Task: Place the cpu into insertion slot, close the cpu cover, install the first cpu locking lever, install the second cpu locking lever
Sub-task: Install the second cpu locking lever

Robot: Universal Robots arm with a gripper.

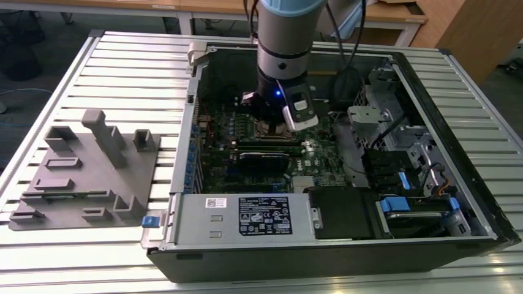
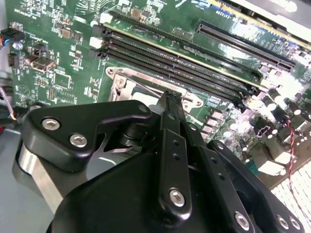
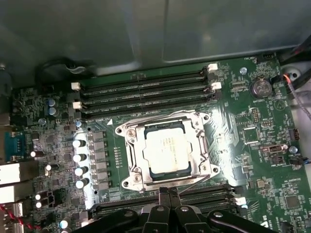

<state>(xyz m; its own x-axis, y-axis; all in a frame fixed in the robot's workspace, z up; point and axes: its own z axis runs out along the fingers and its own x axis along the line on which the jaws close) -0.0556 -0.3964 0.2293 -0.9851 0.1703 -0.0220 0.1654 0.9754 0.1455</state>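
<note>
In the first wrist view the cpu [image 3: 167, 148] lies flat in the insertion slot, its silver-grey top showing through the cut-out of the cpu cover [image 3: 135, 160]. The cover's silver frame is down around the chip. A thin metal locking lever [image 3: 189, 180] runs along the socket edge nearest my fingers. My gripper [image 3: 168, 191] is shut, its black fingertips pressed together right at that edge with nothing visible between them. The second wrist view shows the gripper [image 2: 170, 96] tip just over a corner of the cover [image 2: 127, 80]. In the exterior view the gripper [image 1: 274, 124] reaches down onto the socket inside the computer case.
Long black memory slots [image 3: 146, 92] flank the socket on both sides. The open case [image 1: 457, 153] has a power supply [image 1: 245, 215] at the front and drive bays with blue tabs [image 1: 405, 205]. A grey fixture [image 1: 86, 168] stands on the slatted table at the exterior view's left.
</note>
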